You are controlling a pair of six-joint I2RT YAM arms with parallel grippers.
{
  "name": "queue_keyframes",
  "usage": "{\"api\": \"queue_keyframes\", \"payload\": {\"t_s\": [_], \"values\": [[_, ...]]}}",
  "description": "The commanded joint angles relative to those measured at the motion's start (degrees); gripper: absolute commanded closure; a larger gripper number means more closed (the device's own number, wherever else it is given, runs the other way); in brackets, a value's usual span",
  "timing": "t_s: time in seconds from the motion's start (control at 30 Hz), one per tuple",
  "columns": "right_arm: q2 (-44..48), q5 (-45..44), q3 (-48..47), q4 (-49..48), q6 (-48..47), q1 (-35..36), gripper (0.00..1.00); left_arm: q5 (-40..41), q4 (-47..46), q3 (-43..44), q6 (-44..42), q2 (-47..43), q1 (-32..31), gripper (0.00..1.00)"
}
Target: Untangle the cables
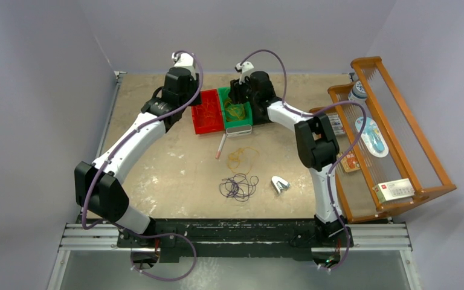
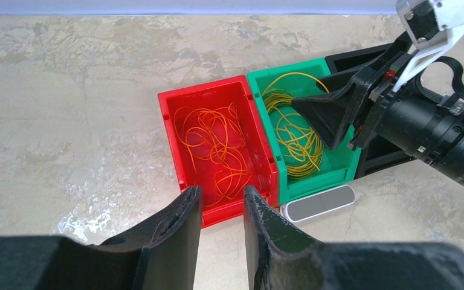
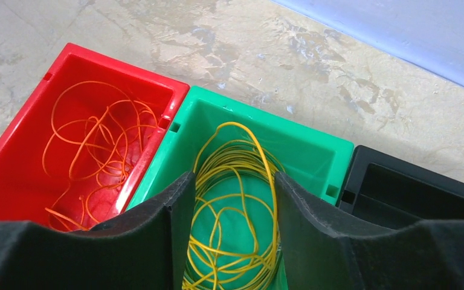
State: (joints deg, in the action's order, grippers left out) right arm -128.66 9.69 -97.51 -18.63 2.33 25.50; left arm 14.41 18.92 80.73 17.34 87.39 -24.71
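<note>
Yellow cable [image 3: 235, 211] lies coiled in green bin [image 3: 314, 145], directly under right claw [image 3: 231, 181]; fingers spread, gripping nothing. Orange cable [image 2: 214, 145] sits in red bin [image 2: 172, 121], below left claw [image 2: 220, 193], part-spread, empty. Loose on surface [image 1: 169, 163]: yellowish loop [image 1: 243, 158] and purple tangle [image 1: 239, 186], both base-ward of the bins. No clear long axis. Right claw judged slightly nearer.

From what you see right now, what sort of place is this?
Probably a robotics lab bench: a left arm and right arm bolted at the table edge, plain walls around it, and a red bin and green bin holding loose cables.
</note>
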Motion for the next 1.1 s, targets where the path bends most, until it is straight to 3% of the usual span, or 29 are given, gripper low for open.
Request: {"api": "queue_keyframes", "payload": {"t_s": [0.0,0.4,0.57,0.83,1.07], "values": [[6.53,-0.24,0.62,-1.13,-0.70,-0.10,0.45,0.64,-1.92,-0.16,-0.73,-1.70,0.71,0.70],[7.63,0.15,-1.92,6.04,-2.00,-0.21,0.44,0.09,-2.13,-0.48,-0.76,-1.77,1.14,0.70],[5.19,0.41,-6.32,13.10,-3.02,-0.22,0.45,-0.04,-2.10,-0.56,-0.87,-1.78,1.23,0.70],[3.06,-0.18,-7.66,14.50,-3.17,-0.22,0.54,-1.28,-2.14,-0.58,-0.60,-1.42,1.31,0.70],[-2.75,-4.14,-15.63,18.93,-5.85,-0.21,0.51,-1.52,-1.97,-0.65,-0.63,-1.18,1.26,0.71]]}}
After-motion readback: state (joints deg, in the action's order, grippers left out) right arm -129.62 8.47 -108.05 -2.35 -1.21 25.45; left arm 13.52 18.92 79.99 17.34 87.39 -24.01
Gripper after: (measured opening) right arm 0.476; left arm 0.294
